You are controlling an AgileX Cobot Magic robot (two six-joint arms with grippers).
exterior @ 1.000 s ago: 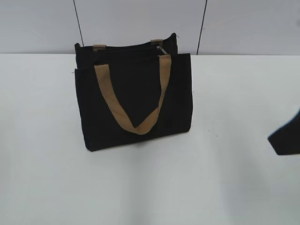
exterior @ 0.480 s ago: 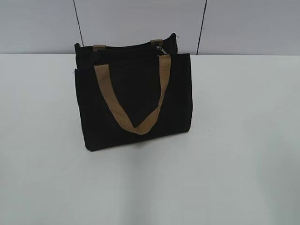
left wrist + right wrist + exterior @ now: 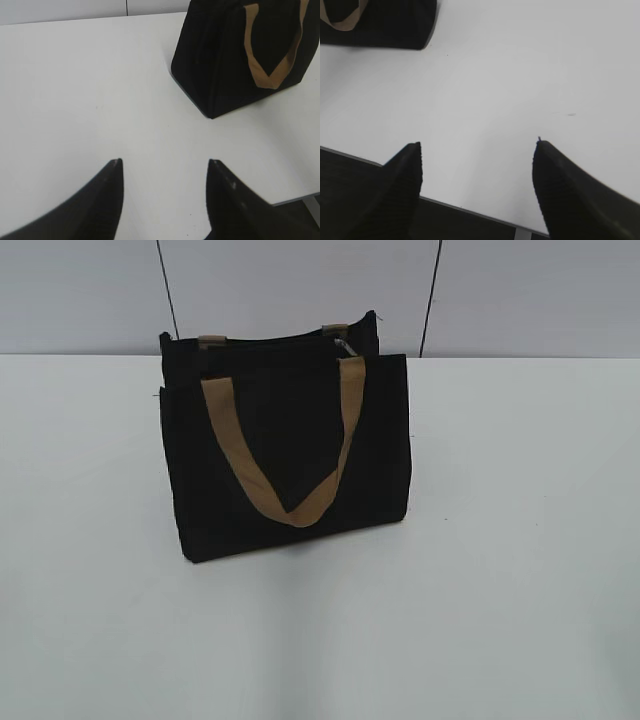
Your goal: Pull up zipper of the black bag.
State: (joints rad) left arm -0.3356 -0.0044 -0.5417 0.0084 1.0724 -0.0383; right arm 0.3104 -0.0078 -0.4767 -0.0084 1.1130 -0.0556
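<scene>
The black bag point(image 3: 290, 455) is shown upright on the white table point(image 3: 520, 540), left of centre in the exterior view, its tan strap handle point(image 3: 285, 445) hanging in a V across the front panel. The zipper point(image 3: 344, 346) pull is seen as a small silver glint at the bag's top edge, right of its middle. The left gripper point(image 3: 165, 167) is held open above bare tabletop, the bag lying at the upper right of its view. The right gripper point(image 3: 479, 145) is likewise spread open near the table's edge, with the bag at the upper left.

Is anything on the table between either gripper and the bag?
Nothing visible. Bare table lies between the open left gripper and the bag, and between the open right gripper and it.
</scene>
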